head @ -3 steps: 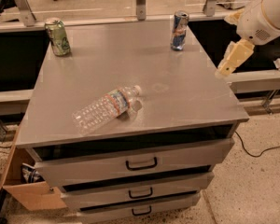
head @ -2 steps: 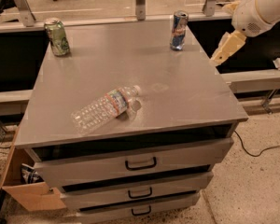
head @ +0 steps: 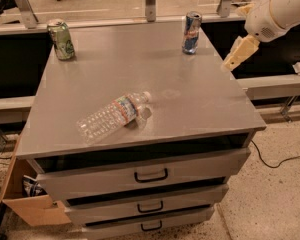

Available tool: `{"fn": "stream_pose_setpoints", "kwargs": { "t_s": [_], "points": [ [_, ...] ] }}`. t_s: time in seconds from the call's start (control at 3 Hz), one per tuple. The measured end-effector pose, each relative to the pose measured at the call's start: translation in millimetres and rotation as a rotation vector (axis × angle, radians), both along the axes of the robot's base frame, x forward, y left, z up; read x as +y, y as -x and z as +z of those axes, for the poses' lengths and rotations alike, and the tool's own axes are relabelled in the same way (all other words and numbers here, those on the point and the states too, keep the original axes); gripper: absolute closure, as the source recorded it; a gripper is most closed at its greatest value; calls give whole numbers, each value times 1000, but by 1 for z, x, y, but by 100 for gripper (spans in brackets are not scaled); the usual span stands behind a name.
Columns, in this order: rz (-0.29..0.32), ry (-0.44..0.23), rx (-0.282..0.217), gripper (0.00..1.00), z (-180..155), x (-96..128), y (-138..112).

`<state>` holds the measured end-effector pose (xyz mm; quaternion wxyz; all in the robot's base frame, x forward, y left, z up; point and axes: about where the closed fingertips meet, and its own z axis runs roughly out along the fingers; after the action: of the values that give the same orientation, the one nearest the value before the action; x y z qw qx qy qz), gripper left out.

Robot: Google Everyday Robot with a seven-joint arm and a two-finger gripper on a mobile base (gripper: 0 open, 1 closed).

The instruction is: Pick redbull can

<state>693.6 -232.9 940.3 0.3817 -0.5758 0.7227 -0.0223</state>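
The redbull can [head: 191, 32] is slim, blue and silver with a red marking. It stands upright near the far right corner of the grey cabinet top [head: 190, 104]. My gripper [head: 238, 54] hangs from the white arm at the upper right, beside the cabinet's right edge. It is to the right of the can and a little nearer the camera, well apart from it. It holds nothing that I can see.
A wider green-and-white can [head: 61, 39] stands at the far left corner. A clear plastic water bottle [head: 112, 115] lies on its side near the front. Drawers [head: 150, 174] face me below. A cardboard box [head: 27, 204] sits on the floor at the left.
The arm and gripper have moved towards the far side, closer to the redbull can's level. The cans and bottle have not moved.
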Motion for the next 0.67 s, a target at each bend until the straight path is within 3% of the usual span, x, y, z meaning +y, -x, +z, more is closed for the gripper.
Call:
{"fn": "stream_pose_setpoints", "kwargs": {
  "t_s": [0.33, 0.67],
  "points": [
    [-50, -68, 2, 0, -29, 9, -26],
    [-119, -154, -31, 0, -48, 17, -67]
  ]
}}
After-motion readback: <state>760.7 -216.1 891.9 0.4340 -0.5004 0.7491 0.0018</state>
